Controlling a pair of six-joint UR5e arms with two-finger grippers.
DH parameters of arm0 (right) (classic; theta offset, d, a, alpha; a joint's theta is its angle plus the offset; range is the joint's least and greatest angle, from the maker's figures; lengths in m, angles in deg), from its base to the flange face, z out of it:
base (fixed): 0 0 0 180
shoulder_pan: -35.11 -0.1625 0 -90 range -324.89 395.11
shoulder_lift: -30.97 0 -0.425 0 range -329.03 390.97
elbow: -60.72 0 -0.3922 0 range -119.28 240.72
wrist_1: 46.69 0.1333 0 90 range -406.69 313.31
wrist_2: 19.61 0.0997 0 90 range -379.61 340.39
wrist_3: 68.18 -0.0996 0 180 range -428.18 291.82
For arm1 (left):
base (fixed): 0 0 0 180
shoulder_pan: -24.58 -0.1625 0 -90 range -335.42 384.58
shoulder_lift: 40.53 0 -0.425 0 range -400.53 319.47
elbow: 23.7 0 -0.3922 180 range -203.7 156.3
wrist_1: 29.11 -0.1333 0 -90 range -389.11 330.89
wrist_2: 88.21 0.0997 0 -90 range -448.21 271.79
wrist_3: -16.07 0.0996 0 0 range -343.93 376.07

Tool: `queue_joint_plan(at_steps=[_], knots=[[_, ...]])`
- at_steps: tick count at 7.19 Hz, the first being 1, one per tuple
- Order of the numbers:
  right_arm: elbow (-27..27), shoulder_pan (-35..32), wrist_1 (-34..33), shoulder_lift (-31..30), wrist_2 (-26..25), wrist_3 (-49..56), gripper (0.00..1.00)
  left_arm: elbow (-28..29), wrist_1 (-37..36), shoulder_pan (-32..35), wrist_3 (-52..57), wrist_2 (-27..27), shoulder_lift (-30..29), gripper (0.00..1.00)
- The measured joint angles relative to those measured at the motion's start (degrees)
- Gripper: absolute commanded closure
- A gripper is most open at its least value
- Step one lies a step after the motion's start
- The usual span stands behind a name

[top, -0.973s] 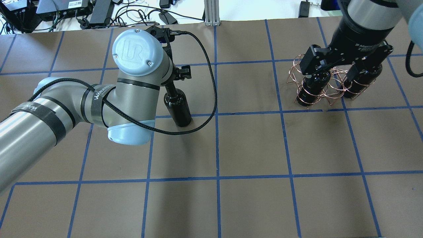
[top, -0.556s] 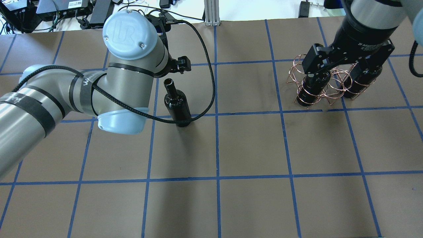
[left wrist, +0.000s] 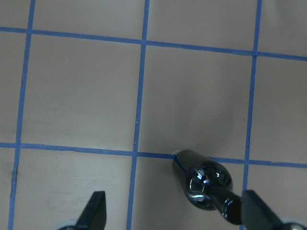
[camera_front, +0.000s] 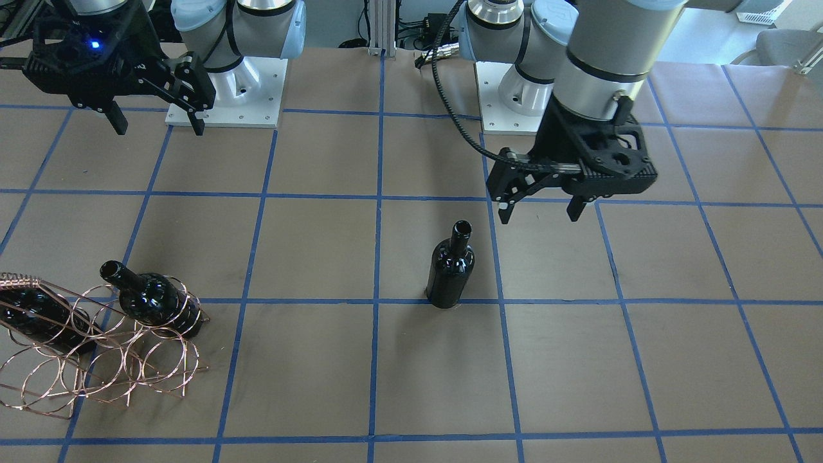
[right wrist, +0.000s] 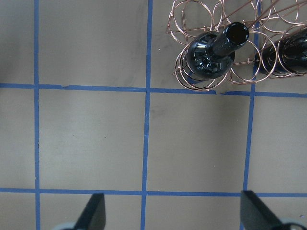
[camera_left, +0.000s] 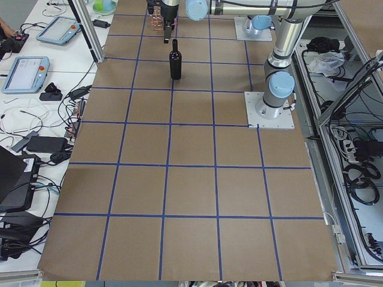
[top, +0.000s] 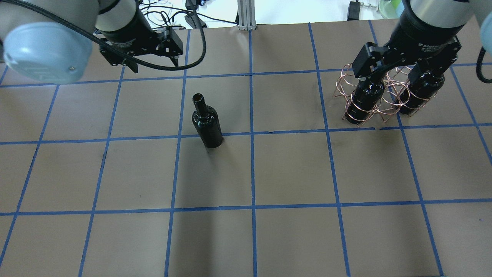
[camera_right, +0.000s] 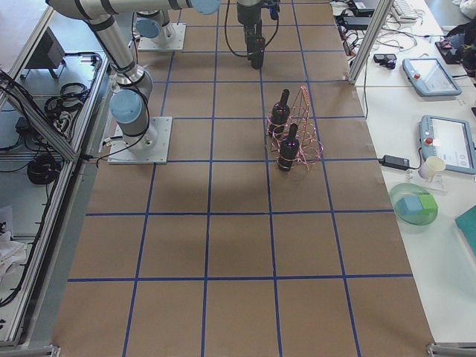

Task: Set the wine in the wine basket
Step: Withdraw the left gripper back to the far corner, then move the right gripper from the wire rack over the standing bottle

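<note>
A near-black wine bottle (top: 207,124) stands upright and alone on the brown table, also in the front view (camera_front: 451,270) and in the left wrist view (left wrist: 205,181). My left gripper (top: 153,65) is open and empty, raised and off to the left of the bottle. The copper wire wine basket (top: 386,109) stands at the far right with two more bottles (camera_front: 154,299) (camera_front: 35,315) in its loops. My right gripper (top: 396,77) is open and empty, high above the basket (camera_front: 159,127).
The table is brown paper with a blue tape grid (top: 251,173). Cables and power bricks (top: 115,15) lie beyond its far edge. An aluminium post (top: 246,15) stands at the far middle. The arms' white base plates (camera_front: 225,90) sit on the robot's side.
My left gripper has let go of the bottle's neck and pulled back and up, away to the left. The bottle stays standing. The right gripper has hardly moved.
</note>
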Motion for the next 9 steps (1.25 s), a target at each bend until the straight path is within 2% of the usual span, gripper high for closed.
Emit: queue_joint_plan(at_steps=[2,4,6,9], knots=[[0.19,-0.26,-1.74,2.50,1.91,-0.43,0.00,0.85,5.95,-7.75,8.21,-1.77,1.19,0.00],[-0.25,-2.14,-7.01,5.34,2.30,-1.79,0.00,0.39,7.54,-14.96,15.91,-1.70,1.57,0.00],[-2.80,-9.28,-8.85,7.94,1.74,-8.29,0.00,-0.95,7.95,-20.63,19.80,-1.52,1.56,0.00],[-10.54,-20.46,-9.60,15.15,1.76,-19.21,0.00,-2.26,7.93,-22.76,21.75,-1.43,1.53,0.00]])
